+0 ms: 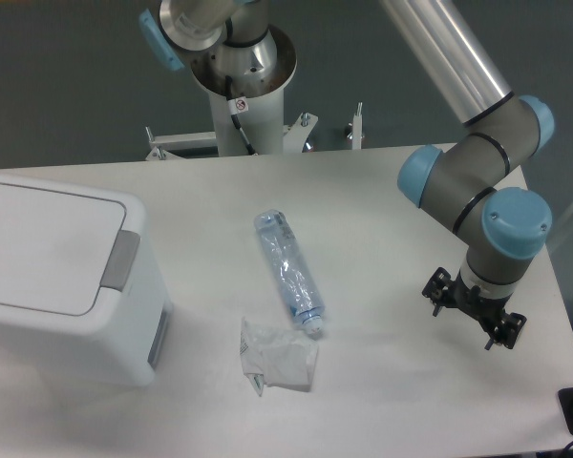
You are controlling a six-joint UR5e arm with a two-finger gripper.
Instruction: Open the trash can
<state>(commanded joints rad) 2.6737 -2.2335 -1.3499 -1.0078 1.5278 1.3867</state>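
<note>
A: The trash can [62,277] — where did it sit?

B: At the left edge of the frame, on the white table [392,401]. It was a boxy white bin with rounded corners. Its flat lid [43,243] lay closed, flush with the rim, and the grey push-button tab [121,260] sat on the lid's right side, facing the middle of the table.

A: And the gripper [474,308]?

B: Over at the lower right of the frame, well apart from the bin, hanging from the grey arm with its blue joint caps [477,181]. It was dark and pointed down toward the table. Its fingers looked spread, with nothing between them, though they were small in this view.

A: Anything between the two?

B: A crushed clear plastic bottle [288,274] lay on its side in the centre, its capped end pointing toward the lower right. Just below it, nearly touching that end, was a crumpled clear wrapper [279,356]. Both lay to the right of the bin, near it but not touching.

A: And behind?

B: The arm's base column [241,95] stood at the top centre, at the table's far edge.
</note>
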